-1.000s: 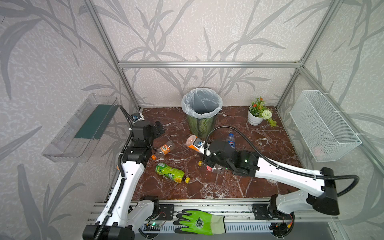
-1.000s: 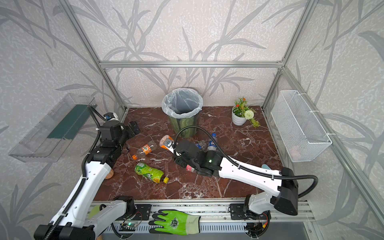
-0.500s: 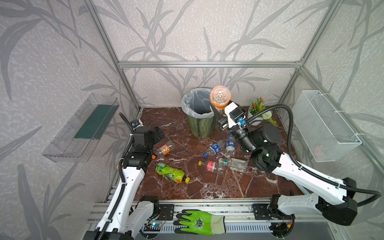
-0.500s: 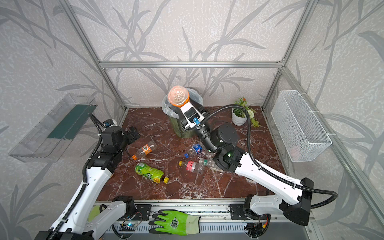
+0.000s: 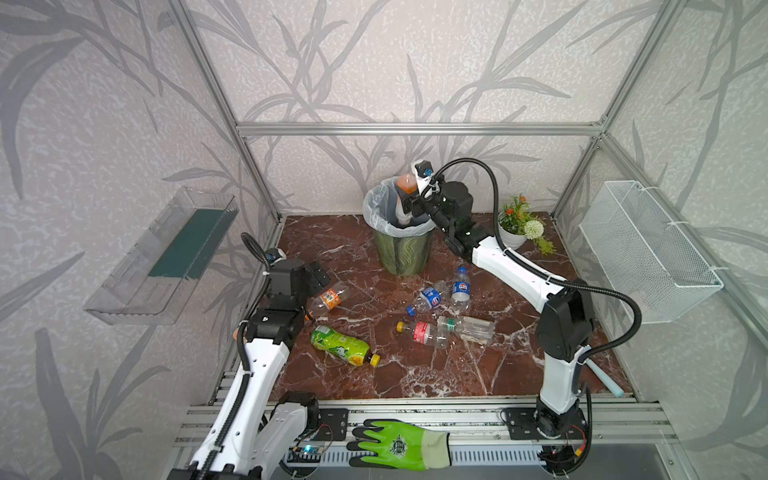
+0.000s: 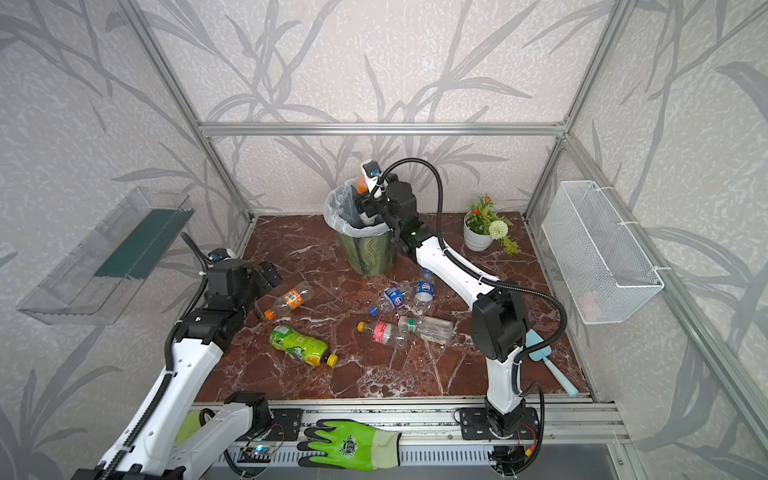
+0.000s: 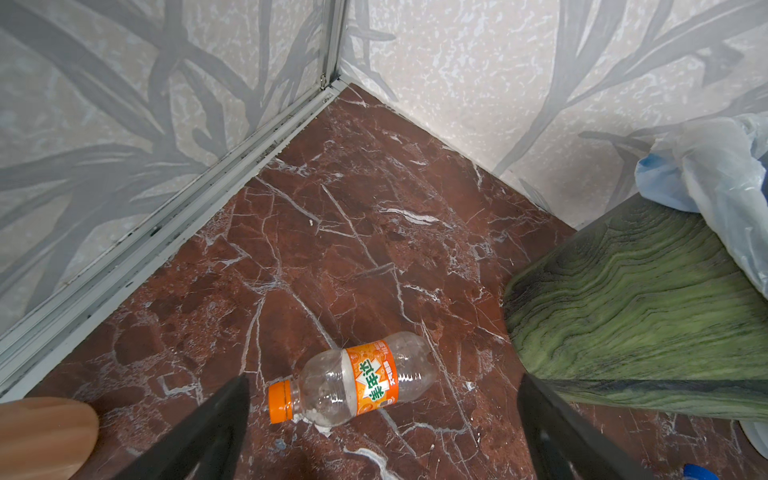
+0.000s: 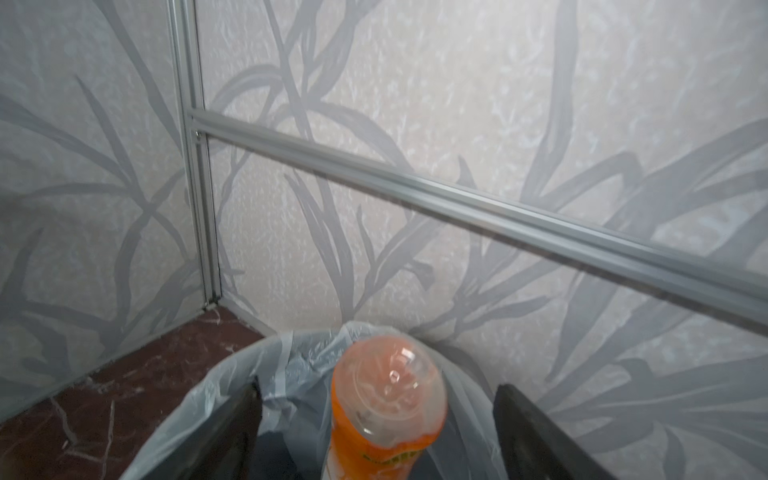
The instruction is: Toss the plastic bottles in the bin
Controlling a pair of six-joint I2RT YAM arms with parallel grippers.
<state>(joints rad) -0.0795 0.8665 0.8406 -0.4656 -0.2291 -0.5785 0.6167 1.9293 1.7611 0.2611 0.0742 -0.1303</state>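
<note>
Right wrist view is showing the orange bottle (image 8: pixel 388 407) pointing base-up, its lower end dipping into the bin (image 8: pixel 195 419). It is sitting midway between the right claw's (image 8: pixel 378 388) fingers, which are standing spread with gaps on both sides. Left claw (image 7: pixel 384 378) is hovering wide open, holding nothing, with an orange-label bottle (image 7: pixel 353 384) lying on the floor beneath its gap.
</note>
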